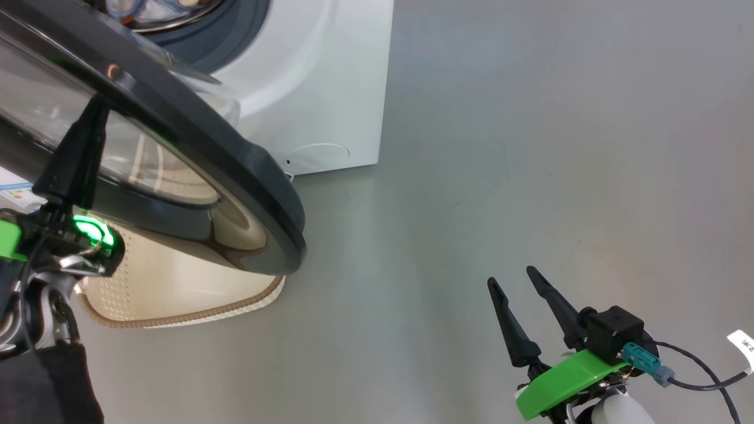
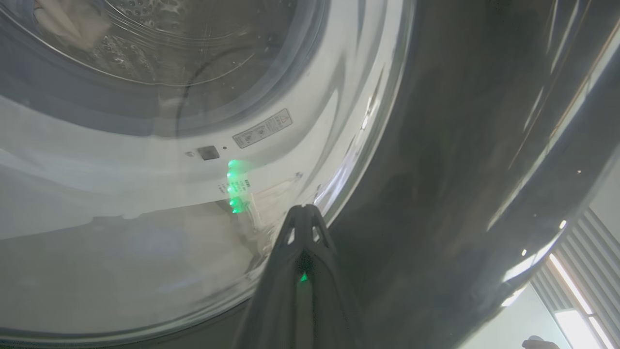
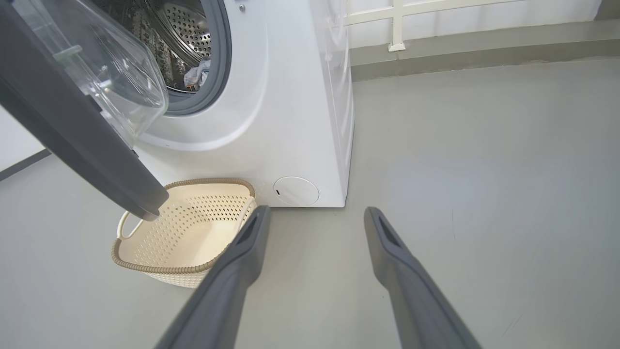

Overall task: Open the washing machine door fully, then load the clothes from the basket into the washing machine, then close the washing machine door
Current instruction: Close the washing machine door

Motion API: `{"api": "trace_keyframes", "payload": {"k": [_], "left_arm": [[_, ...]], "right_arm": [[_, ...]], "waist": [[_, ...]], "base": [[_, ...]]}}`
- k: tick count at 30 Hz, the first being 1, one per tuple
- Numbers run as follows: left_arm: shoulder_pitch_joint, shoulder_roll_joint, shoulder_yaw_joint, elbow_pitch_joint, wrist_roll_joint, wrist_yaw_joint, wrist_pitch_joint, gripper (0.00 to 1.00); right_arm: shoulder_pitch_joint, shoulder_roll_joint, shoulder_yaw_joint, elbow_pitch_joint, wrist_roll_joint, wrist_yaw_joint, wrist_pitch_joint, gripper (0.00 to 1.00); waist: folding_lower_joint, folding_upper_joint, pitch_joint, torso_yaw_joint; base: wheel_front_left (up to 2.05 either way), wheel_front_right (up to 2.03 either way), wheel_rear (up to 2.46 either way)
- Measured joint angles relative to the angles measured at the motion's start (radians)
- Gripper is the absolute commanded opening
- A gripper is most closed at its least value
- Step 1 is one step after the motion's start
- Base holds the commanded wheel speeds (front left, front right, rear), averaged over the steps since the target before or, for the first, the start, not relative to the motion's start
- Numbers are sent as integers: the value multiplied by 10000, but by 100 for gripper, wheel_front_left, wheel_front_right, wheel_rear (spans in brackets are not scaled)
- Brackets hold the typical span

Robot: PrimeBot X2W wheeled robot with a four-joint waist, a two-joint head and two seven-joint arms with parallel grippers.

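The washing machine door with its glossy black rim hangs partly open over the basket. My left gripper is shut, its dark fingers lying against the outer face of the door, at the edge of the glass. Through that glass the left wrist view shows the steel drum. The washing machine stands at the upper left, with the clothes lying inside its drum. The cream basket sits on the floor in front with nothing in it. My right gripper hovers open over bare floor.
Grey floor stretches to the right of the machine. A wall base with a white railing post runs behind. A cable trails from my right wrist.
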Motion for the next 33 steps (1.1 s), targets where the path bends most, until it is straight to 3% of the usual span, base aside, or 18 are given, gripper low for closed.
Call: {"api": "trace_keyframes", "payload": {"k": [9, 26, 27, 29, 30, 33], "left_arm": [[220, 2, -63, -155, 90, 0, -291, 0], [2096, 322, -364, -1158, 608, 0, -989, 0], [2197, 372, -424, -1231, 750, 0, -1126, 6], [2446, 571, -654, -1434, 1216, 0, -1496, 37], [2575, 675, -777, -1570, 1419, 0, -1733, 100], [2914, 1014, -1248, -1889, 1990, 0, -2520, 100]], "right_arm": [[-13, -2, -167, 59, 0, 0, -8, 100], [783, 4, -194, 148, 13, 0, -10, 100], [827, 4, -198, 153, 13, 0, -10, 100], [834, 6, -201, 136, 13, 0, -10, 100], [834, 6, -207, 132, 13, 0, -10, 100], [843, 8, -224, 71, 15, 0, -10, 100]], "waist": [[0, 0, -418, 239], [0, 0, -1958, 794], [0, 0, -2021, 828], [0, 0, -2124, 899], [0, 0, -2158, 939], [0, 0, -2217, 1051]], "base": [[0, 0, 0], [0, 0, 0], [0, 0, 0], [0, 0, 0], [0, 0, 0], [0, 0, 0]]}}
